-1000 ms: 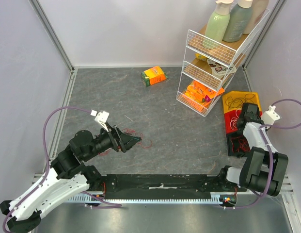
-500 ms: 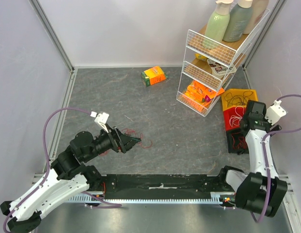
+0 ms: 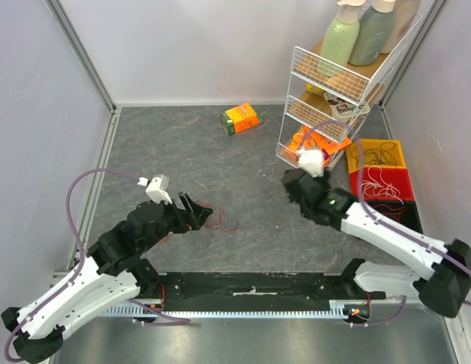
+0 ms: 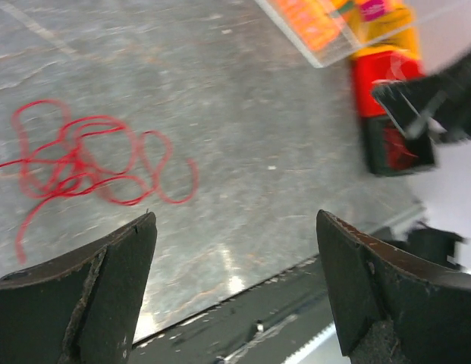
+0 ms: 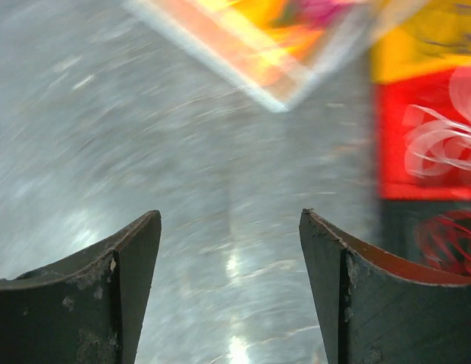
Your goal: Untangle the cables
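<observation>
The left gripper hangs well above the worktop near the red cable, jaws wide apart and empty. The tangle lies loose on the worktop just ahead, apparently lined up for a pick. The right gripper is at mid-worktop, jaws apart, carrying nothing. The yellow bin holds black cables and the red bin holds white cables, which looks like sorting by colour. The surface is grey, stone-patterned and scuffed. Pale walls enclose it, with a wire rack at the rear right.
</observation>
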Controlling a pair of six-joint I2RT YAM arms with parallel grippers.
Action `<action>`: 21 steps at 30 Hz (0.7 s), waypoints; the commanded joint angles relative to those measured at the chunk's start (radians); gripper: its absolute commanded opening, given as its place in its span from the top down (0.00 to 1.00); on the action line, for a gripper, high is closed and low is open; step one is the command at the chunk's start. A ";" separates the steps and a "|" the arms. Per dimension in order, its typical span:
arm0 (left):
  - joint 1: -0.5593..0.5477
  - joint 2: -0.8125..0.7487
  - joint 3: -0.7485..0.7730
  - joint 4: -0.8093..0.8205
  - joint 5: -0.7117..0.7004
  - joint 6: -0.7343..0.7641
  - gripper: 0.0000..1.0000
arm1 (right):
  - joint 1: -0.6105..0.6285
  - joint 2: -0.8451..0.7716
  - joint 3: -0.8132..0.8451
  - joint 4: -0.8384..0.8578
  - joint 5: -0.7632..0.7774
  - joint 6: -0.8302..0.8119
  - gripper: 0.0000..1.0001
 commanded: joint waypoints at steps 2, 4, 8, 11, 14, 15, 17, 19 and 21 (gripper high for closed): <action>0.001 0.131 -0.016 -0.115 -0.222 -0.069 0.10 | 0.230 0.104 -0.060 0.364 -0.412 -0.139 0.20; 0.003 0.180 -0.018 -0.107 -0.246 -0.088 0.14 | 0.240 0.147 -0.124 0.576 -0.614 -0.130 0.21; 0.010 0.235 -0.044 -0.086 -0.270 -0.157 0.23 | 0.234 0.317 -0.087 0.756 -0.798 -0.037 0.28; 0.018 0.222 -0.090 -0.068 -0.247 -0.230 0.23 | 0.226 0.464 -0.010 0.825 -0.912 0.061 0.34; 0.033 0.209 -0.133 -0.041 -0.207 -0.276 0.16 | 0.214 0.559 0.036 0.842 -0.911 0.146 0.34; 0.038 0.214 -0.138 -0.038 -0.196 -0.286 0.16 | 0.208 0.581 0.044 0.844 -0.912 0.178 0.35; 0.053 0.223 -0.141 -0.044 -0.185 -0.298 0.16 | 0.203 0.641 0.061 0.860 -0.949 0.212 0.46; 0.066 0.231 -0.144 -0.043 -0.185 -0.299 0.15 | 0.206 0.687 0.079 0.865 -0.969 0.233 0.48; 0.082 0.242 -0.150 -0.028 -0.178 -0.292 0.15 | 0.206 0.721 0.081 0.896 -0.977 0.249 0.49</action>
